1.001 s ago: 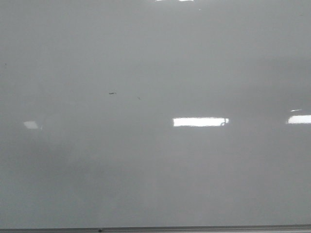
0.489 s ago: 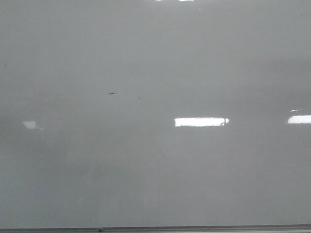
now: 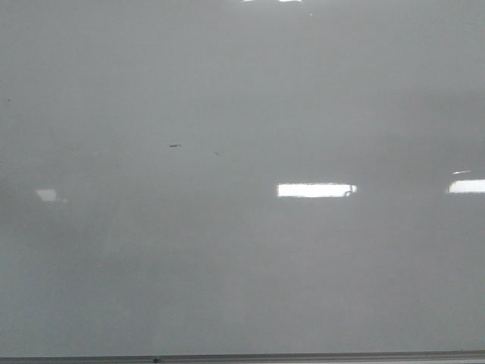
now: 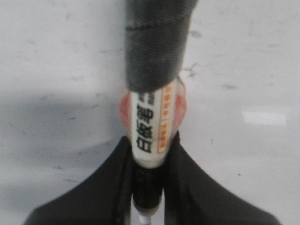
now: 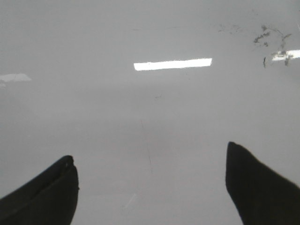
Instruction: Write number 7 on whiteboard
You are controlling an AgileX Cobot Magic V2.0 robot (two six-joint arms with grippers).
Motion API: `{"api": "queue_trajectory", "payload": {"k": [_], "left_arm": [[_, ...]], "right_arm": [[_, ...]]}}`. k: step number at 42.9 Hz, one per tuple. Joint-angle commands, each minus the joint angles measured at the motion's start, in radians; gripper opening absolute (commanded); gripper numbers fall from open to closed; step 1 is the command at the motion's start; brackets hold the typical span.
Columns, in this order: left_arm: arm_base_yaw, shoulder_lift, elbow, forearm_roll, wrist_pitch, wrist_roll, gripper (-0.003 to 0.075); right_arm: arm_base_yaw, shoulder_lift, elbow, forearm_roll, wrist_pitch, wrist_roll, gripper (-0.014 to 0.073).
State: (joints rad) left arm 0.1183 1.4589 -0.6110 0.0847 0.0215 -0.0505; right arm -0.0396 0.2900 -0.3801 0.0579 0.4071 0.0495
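The whiteboard (image 3: 242,250) fills the front view, glossy pale grey with bright light reflections and a thin grey bottom edge. No number 7 shows on it, only a tiny dark speck (image 3: 175,145). Neither gripper shows in the front view. In the left wrist view my left gripper (image 4: 149,145) is shut on a whiteboard marker (image 4: 152,122), white with black and orange print and a dark taped upper part, pointing at the board (image 4: 56,70). In the right wrist view my right gripper (image 5: 149,161) is open and empty over the board (image 5: 150,108).
Smudged dark marks (image 5: 269,40) lie on the board in the right wrist view. Faint grey smears (image 4: 197,70) show on the board around the marker in the left wrist view.
The bright reflection in the middle of the board has crept slightly to the right. No new mark has appeared on the board.
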Motion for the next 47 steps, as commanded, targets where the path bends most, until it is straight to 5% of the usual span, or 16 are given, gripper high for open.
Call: {"api": "queue_trajectory", "payload": {"k": [1, 11, 22, 28, 35, 40, 47], "left_arm": [[-0.014, -0.077, -0.064, -0.073, 0.126, -0.008, 0.0018], [-0.177, -0.139, -0.210, -0.101, 0.560, 0.094, 0.0015], [-0.506, -0.216, -0.267, -0.317, 0.692, 0.544, -0.0020], [-0.724, -0.315, -0.267, -0.406, 0.718, 0.733, -0.0020], [-0.889, -0.426, -0.267, -0.406, 0.718, 0.803, -0.0020], [-0.947, -0.476, -0.267, -0.406, 0.718, 0.805, -0.0020], [-0.969, -0.488, -0.267, -0.409, 0.718, 0.805, -0.0020]], "right_arm": [[0.001, 0.015, -0.035, 0.013, -0.069, -0.001, 0.0653], [0.001, 0.016, -0.039, 0.093, -0.001, -0.002, 0.0653], [0.006, 0.073, -0.116, 0.130, 0.104, -0.075, 0.0653], [0.061, 0.165, -0.183, 0.305, 0.215, -0.277, 0.0653], [0.157, 0.277, -0.265, 0.538, 0.368, -0.576, 0.0653], [0.243, 0.358, -0.330, 0.648, 0.479, -0.787, 0.0653], [0.376, 0.486, -0.419, 0.764, 0.549, -0.906, 0.0653]]}}
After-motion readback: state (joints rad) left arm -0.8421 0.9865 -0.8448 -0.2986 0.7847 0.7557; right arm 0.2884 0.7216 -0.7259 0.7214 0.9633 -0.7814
